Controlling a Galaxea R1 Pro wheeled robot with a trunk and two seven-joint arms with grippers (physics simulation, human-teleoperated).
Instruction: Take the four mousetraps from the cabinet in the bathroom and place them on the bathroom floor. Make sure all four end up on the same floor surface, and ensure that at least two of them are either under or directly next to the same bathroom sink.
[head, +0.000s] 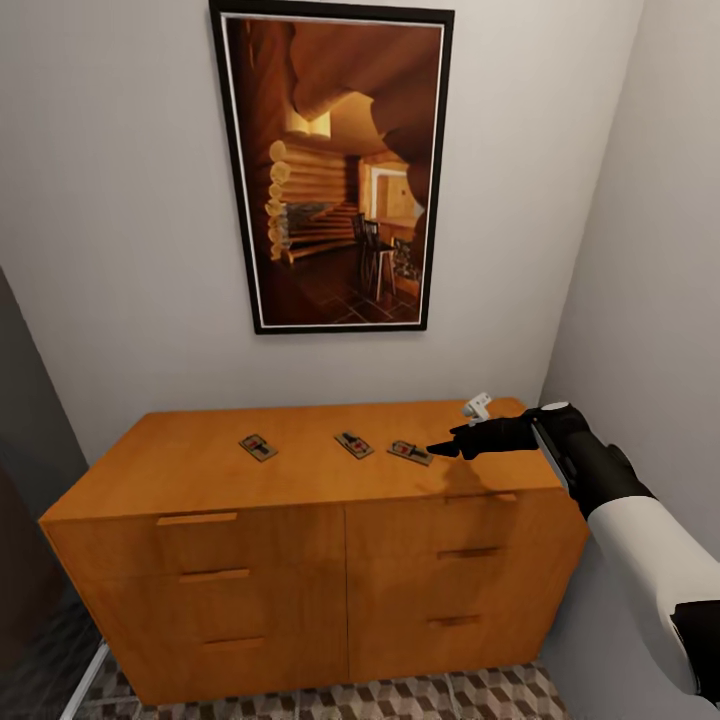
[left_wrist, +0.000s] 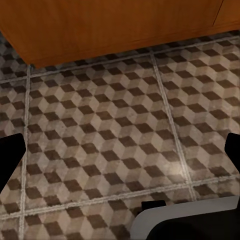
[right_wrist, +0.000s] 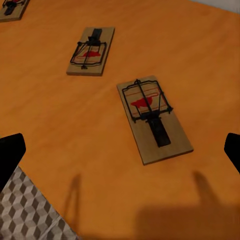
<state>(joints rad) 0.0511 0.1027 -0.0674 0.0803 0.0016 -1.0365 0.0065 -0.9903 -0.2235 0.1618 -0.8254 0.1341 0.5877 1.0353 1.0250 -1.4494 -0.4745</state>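
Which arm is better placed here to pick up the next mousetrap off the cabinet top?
Right. Its end effector hovers open just beside the nearest mousetrap on the cabinet, which sits between its fingers in the right wrist view. The left wrist camera faces the bathroom floor, low by the cabinet's base.

Three mousetraps on the cabinet top

The orange-brown cabinet (head: 300, 560) stands on the cube-patterned bathroom floor (head: 450, 695) against the wall, and its flat top serves as the worktop — three mousetraps lie flat on it in a loose row, well apart from one another: the left mousetrap (head: 258, 447), the middle mousetrap (head: 353, 444) and the right mousetrap (head: 410, 453), which is nearest the right end. Each is a tan board with dark wire and a red mark — clear in the right wrist view. A small white object (head: 477, 406) sits near the back right corner; what it is cannot be told.
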